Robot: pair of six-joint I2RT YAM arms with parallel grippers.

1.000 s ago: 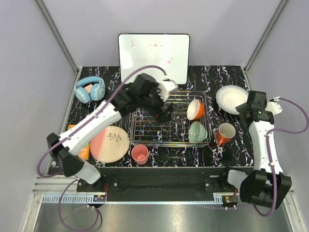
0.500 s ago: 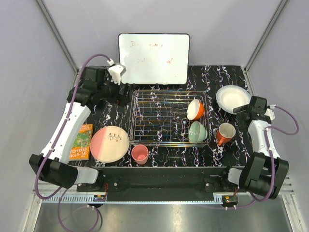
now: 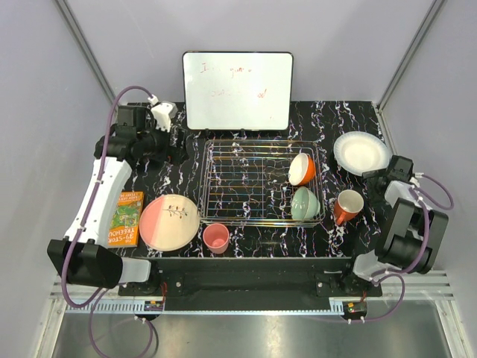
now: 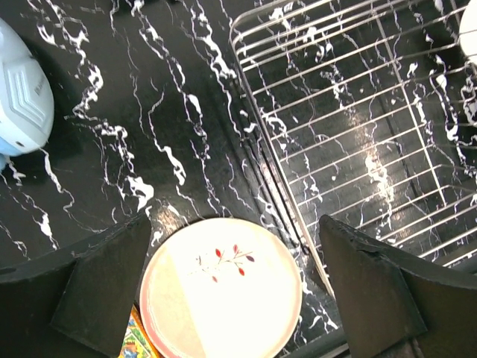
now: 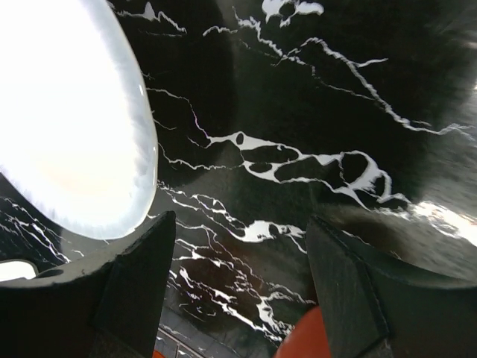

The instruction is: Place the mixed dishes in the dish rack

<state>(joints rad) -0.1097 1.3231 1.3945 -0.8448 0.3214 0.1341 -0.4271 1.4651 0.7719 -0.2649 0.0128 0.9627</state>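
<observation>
1. Done so far: the orange bowl (image 3: 302,169) and the mint-green bowl (image 3: 305,203) stand inside the dish rack (image 3: 246,183), at its right end.
2. Not yet loaded: the large pink plate (image 4: 221,287), the small pink cup (image 3: 216,238), the orange mug (image 3: 348,206) and the white plate (image 5: 63,112) are all on the worktop (image 3: 343,119), outside the rack.
3. The left claw (image 4: 237,276) is wide open and empty. The pink plate lies below it and the rack is just beside it.
4. The right claw (image 5: 238,276) is open and holds nothing. The white plate is just beside one finger and the mug is near.
5. One second ago the left claw was over the rack; now it has drawn back to the far left. The right arm has folded back. No dish has moved.
</observation>
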